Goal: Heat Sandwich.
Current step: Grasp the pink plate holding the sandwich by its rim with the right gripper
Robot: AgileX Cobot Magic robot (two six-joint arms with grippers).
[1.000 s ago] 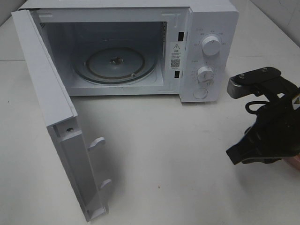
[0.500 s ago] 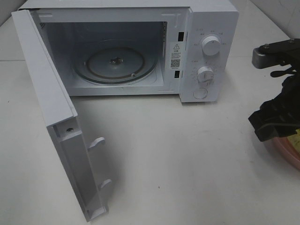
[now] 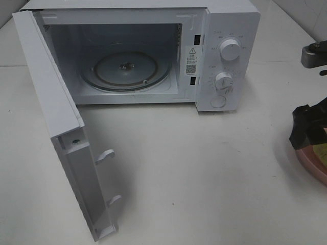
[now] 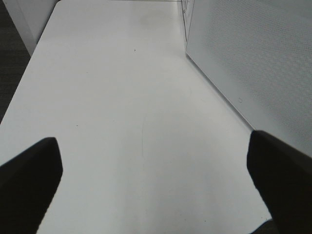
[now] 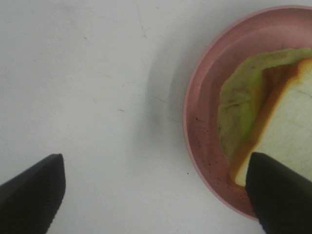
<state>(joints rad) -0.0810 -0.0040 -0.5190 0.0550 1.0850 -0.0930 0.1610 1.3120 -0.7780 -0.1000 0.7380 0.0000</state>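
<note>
Right tool point(image 5: 153, 195) has drawn back to the right edge, jaws now spread, over the round pink plate point(image 5: 204, 92), which carries the flat, brown-crusted, green-leafed sandwich point(image 5: 258, 112). Left tool point(image 4: 153, 185): jaws spread (unchanged).

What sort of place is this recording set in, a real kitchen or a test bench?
Likely a test bench staged as a kitchen: a white microwave with its door open on a white table, and a sandwich on a pink plate. No sink or cabinets show.
</note>
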